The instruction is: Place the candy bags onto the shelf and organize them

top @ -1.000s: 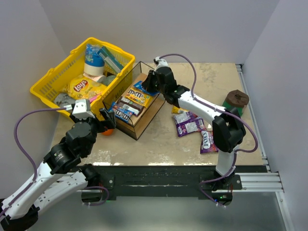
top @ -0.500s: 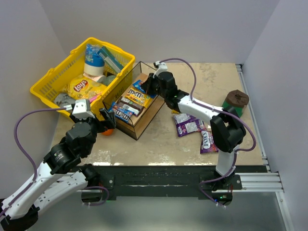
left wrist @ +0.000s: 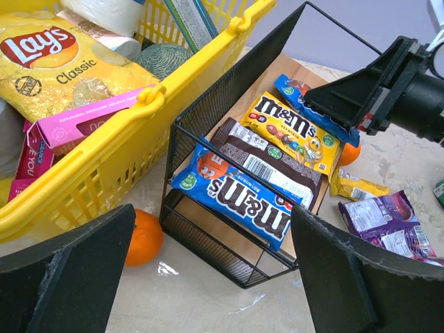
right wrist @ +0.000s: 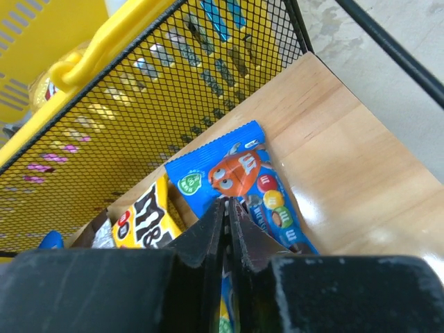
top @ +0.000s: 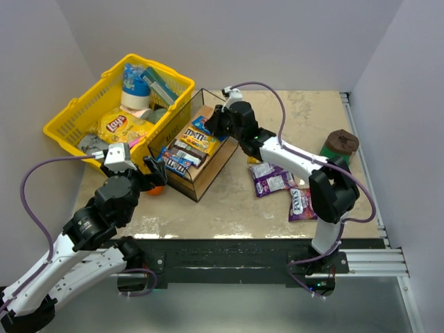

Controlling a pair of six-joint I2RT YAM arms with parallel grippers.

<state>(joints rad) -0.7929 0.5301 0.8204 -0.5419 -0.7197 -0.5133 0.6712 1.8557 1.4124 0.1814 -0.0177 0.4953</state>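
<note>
right wrist view: blue candy bag [right wrist: 239,177] flat on the upper board of the shelf [right wrist: 333,152], straight ahead of and partly under the tips of the right gripper [right wrist: 225,202]. long axis slanted across the finger line: far end ahead-left, near end running back beneath the right-hand finger. yellow candy bag [right wrist: 149,211] just left of the tips. jaws narrow, nearly together, only a slit between. cannot tell whether the blue bag's edge is nipped or merely touched.

left wrist view: brown candy bag [left wrist: 267,163] and second blue candy bag [left wrist: 239,198] laid down the slope, ahead of the left gripper [left wrist: 211,222]. left gripper spread wide, holding nothing, short of the shelf front.

top external view: loose purple candy bags [top: 272,180] on the table [top: 243,208], behind and to the right of the right gripper, close beside that arm, well apart from the left gripper.

judgement: right arm nearer to both the blue bag and the loose ones. next move probably turns on backing off along the finger line, not sideways, so as not to drag the blue bag askew or down the slant.
</note>
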